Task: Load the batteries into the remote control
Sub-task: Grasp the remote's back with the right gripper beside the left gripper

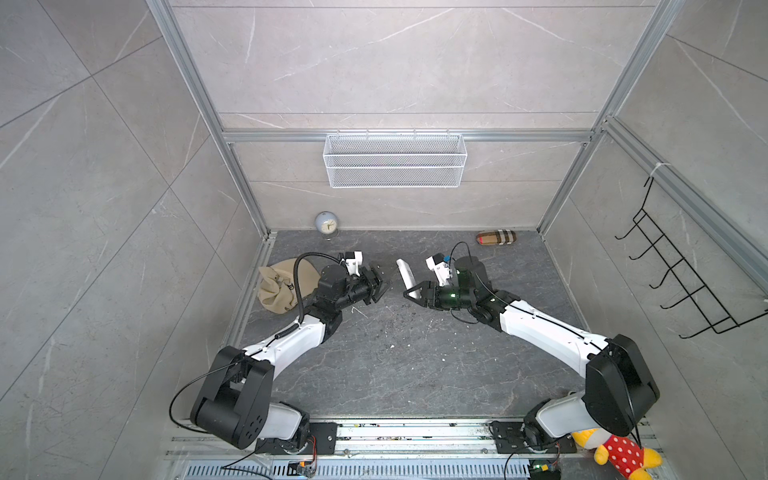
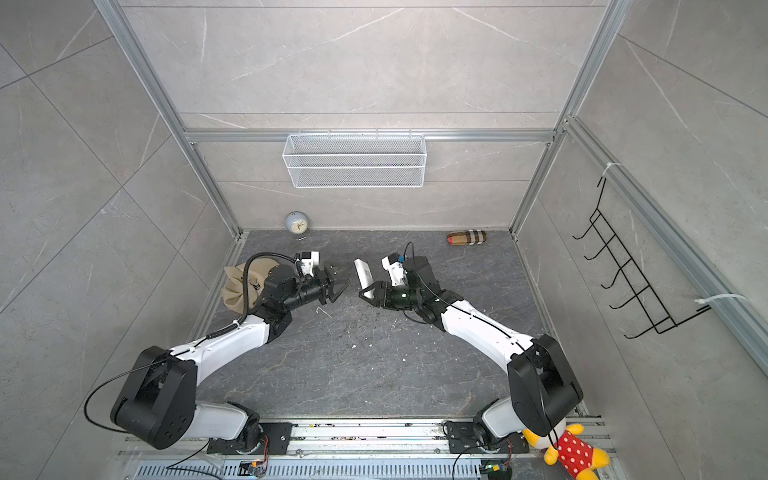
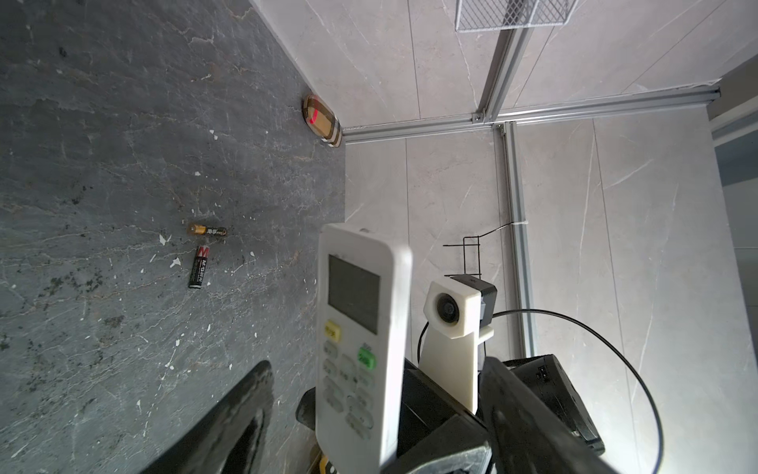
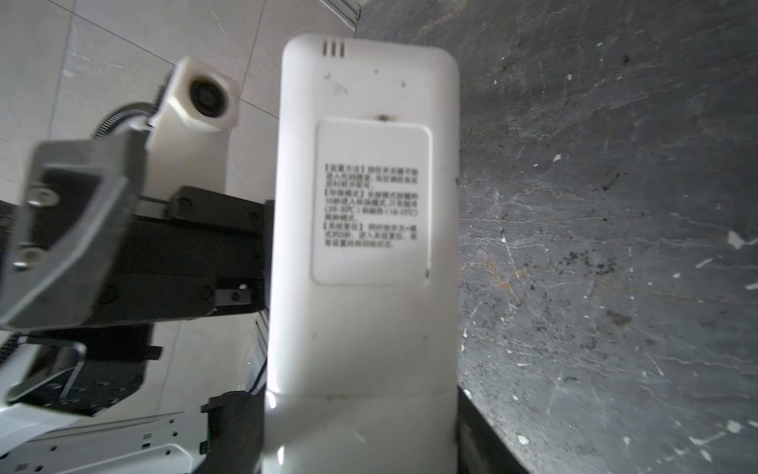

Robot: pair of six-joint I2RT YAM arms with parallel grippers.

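Observation:
My right gripper (image 1: 415, 293) (image 2: 370, 293) is shut on the lower end of the white remote control (image 1: 405, 275) (image 2: 363, 271) and holds it up off the dark floor, tilted. The right wrist view shows the remote's plain back (image 4: 369, 307) with a printed label, gripped at my right gripper (image 4: 361, 443). My left gripper (image 1: 380, 283) (image 2: 337, 284) is open, facing the remote's button side (image 3: 357, 328), a short gap away. In the left wrist view my left gripper (image 3: 377, 367) holds nothing. Two batteries (image 3: 207, 230) (image 3: 199, 266) lie on the floor beyond; I cannot make them out in the top views.
A beige cloth bag (image 1: 280, 286) lies behind the left arm. A small clock (image 1: 326, 224) and a plaid case (image 1: 496, 237) sit by the back wall under a wire basket (image 1: 395, 160). A black hook rack (image 1: 681, 270) hangs on the right wall. White specks litter the floor.

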